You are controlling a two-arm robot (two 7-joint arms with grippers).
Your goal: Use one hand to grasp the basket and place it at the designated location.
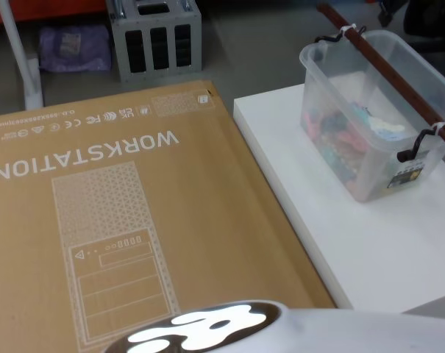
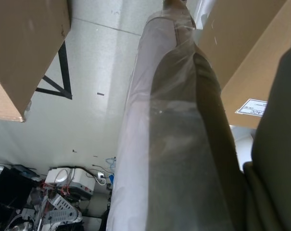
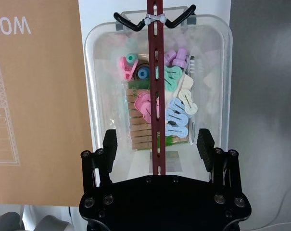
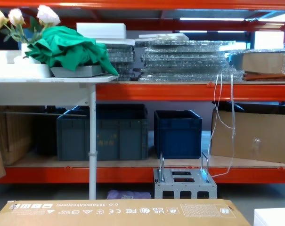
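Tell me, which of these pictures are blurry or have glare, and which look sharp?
Head view: a bright glare patch sits on the glossy curved surface at the bottom edge, and the basket looks slightly soft. Left wrist view: a close, plastic-wrapped shape is smeared out of focus. Right wrist view: crisp, the open right end effector and red bar handle evenly lit. Chest view: sharp, ceiling lights blown out.

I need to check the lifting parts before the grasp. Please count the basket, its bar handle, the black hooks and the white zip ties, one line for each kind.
basket: 1
bar handle: 1
black hooks: 2, one at each end of the basket
white zip ties: 2, one at each end of the bar
Total: 6
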